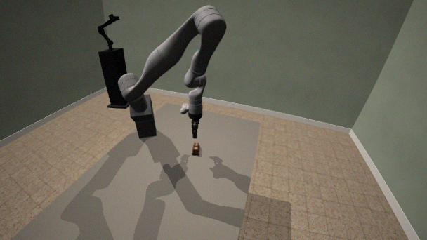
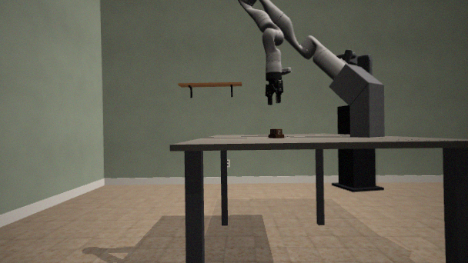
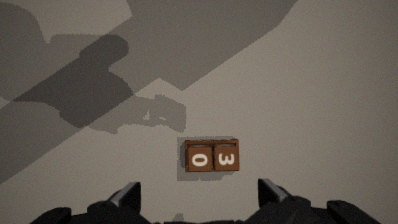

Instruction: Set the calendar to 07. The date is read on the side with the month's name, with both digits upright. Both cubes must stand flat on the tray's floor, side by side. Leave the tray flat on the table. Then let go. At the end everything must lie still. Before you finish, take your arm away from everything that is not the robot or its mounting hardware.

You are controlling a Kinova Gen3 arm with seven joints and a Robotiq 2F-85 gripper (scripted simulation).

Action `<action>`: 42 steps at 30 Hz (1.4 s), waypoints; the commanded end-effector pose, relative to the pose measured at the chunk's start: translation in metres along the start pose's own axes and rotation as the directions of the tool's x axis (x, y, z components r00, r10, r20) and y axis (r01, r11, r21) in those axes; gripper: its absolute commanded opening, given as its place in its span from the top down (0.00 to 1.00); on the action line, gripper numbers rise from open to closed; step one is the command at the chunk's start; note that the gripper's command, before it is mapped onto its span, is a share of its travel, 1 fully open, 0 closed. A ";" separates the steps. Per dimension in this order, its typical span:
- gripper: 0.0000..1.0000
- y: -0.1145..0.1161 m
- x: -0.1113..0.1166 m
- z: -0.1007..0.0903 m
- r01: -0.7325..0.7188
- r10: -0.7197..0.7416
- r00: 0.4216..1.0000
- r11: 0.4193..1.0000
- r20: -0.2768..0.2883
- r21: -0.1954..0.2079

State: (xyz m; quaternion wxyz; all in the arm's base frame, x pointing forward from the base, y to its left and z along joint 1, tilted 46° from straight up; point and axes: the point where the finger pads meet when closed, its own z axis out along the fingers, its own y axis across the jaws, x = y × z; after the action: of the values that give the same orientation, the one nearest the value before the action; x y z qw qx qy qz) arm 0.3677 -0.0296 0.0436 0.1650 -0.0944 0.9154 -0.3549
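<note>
Claw (image 2: 274,101) fully released, nothing in it, pointing straight down. In the exterior view it hangs at upper centre of frame, well above the calendar (image 2: 276,133), open air between them. In the wrist view only the 2 dark fingertips show at the bottom edge, spread wide, with the calendar just above and between them.

Calendar: 2 brown cubes side by side in a tray (image 3: 181,169), touching. Top faces read 0 on the left cube (image 3: 199,158) and 3 on the right cube (image 3: 226,157), as seen from the wrist camera. Month-name side not readable from any view. Tray sits flat on the table (image 2: 215,145), near the middle of the grey top in the top view (image 1: 196,149).

Nothing else near the calendar. The arm's dark pedestal (image 1: 145,123) stands on the table left of centre in the top view, well apart from the calendar. Arm shadows cross the tabletop; one ends just above-left of the tray in the wrist view.

Room: green walls, tan tiled floor (image 1: 316,168), pale baseboard. Wooden wall shelf (image 2: 209,84) left of the claw in the exterior view. Tall black stand (image 1: 113,75) with a small black arm on it in the top view's upper-left corner.
</note>
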 end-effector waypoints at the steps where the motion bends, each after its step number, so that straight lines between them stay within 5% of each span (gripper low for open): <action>1: 0.00 0.000 0.000 -0.001 0.000 0.000 1.000 1.000 0.001 -0.001; 23: 0.00 0.000 -0.001 0.001 -0.040 0.040 0.999 0.999 0.002 -0.001; 42: 0.00 0.000 -0.002 0.009 -0.341 0.341 0.940 0.940 0.003 0.000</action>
State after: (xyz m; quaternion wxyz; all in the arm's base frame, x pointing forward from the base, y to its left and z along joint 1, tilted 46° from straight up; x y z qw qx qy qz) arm 0.3727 -0.0335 0.0388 0.2204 0.0540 0.9187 -0.3234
